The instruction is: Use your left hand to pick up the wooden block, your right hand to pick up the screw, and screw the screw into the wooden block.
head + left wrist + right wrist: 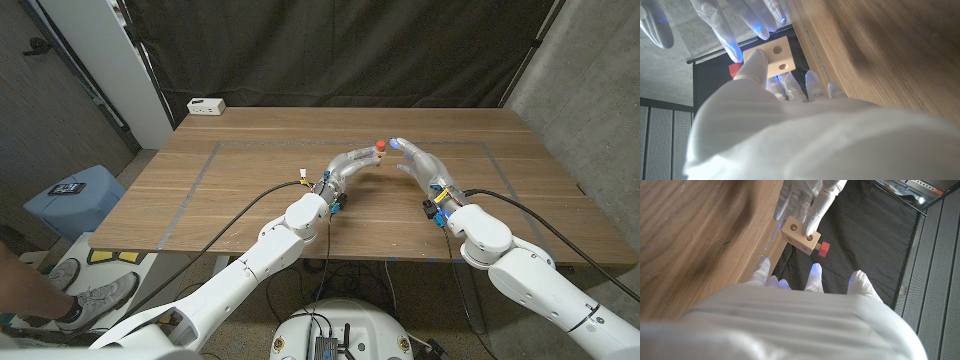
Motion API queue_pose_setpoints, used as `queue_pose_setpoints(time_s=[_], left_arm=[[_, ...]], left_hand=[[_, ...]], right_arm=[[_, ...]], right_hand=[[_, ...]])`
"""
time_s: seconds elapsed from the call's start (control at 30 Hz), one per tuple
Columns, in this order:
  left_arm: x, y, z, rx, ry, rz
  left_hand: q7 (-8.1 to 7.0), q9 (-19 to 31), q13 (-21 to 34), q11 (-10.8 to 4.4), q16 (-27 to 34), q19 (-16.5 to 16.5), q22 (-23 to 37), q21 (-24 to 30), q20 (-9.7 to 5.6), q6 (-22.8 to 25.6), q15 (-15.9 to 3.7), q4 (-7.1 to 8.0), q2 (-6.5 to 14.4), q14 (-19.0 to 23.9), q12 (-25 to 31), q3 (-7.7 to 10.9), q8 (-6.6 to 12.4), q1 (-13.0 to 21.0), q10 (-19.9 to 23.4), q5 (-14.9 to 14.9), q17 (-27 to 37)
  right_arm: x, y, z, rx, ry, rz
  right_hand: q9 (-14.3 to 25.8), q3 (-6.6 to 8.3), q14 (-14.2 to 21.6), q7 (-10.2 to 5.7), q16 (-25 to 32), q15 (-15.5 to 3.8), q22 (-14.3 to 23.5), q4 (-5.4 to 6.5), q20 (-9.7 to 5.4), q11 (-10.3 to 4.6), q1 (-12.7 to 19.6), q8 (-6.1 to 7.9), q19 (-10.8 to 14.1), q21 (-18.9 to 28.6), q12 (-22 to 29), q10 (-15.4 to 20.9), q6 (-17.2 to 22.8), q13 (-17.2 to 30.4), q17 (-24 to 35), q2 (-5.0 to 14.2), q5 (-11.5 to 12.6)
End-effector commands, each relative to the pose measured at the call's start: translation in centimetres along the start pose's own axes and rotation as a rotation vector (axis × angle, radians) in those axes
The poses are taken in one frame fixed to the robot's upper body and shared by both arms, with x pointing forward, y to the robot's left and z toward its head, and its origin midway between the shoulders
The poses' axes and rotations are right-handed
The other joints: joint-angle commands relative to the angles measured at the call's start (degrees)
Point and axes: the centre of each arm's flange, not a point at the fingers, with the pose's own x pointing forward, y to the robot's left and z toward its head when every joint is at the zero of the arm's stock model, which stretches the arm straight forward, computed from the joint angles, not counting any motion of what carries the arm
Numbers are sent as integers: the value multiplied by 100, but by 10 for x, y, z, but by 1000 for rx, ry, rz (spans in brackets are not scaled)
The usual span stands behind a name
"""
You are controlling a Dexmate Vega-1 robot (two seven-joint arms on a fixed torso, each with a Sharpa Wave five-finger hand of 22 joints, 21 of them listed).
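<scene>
Fingers (812, 222) of the left hand (352, 163) clamp the wooden block (800, 235) above mid-table, red-headed screw (823, 248) already seated in its end and jutting upward; the right hand's spread, empty fingers hover just beside it.

Screw (824, 249) shank partly hidden in wooden block (801, 234).
</scene>
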Motion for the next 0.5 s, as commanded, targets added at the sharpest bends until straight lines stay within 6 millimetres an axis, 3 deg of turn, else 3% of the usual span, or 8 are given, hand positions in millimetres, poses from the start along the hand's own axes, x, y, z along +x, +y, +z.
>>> queue_pose_setpoints(time_s=[0.03,0.5], left_arm=[[-1,1,0,-2,-1,1],[-1,1,-1,-1,1,3]], left_hand=[[32,13,6,8,38,14,23,24,29,82,-328,36,38,35,51,7,38,3,29,47,16],[21,13,7,13,39,17,24,25,29,80,-319,39,42,38,51,7,36,2,32,47,16]], right_arm=[[0,5,-2,7,4,7],[0,8,-3,10,6,9]], right_hand=[[20,-22,-63,-5,24,25,15,1,25,-39,-63,18,-5,-6,14,-28,-26,16,24,-6,10],[20,-22,-62,-4,28,22,16,3,19,-36,-72,31,6,-1,19,-25,-20,16,24,0,12]])
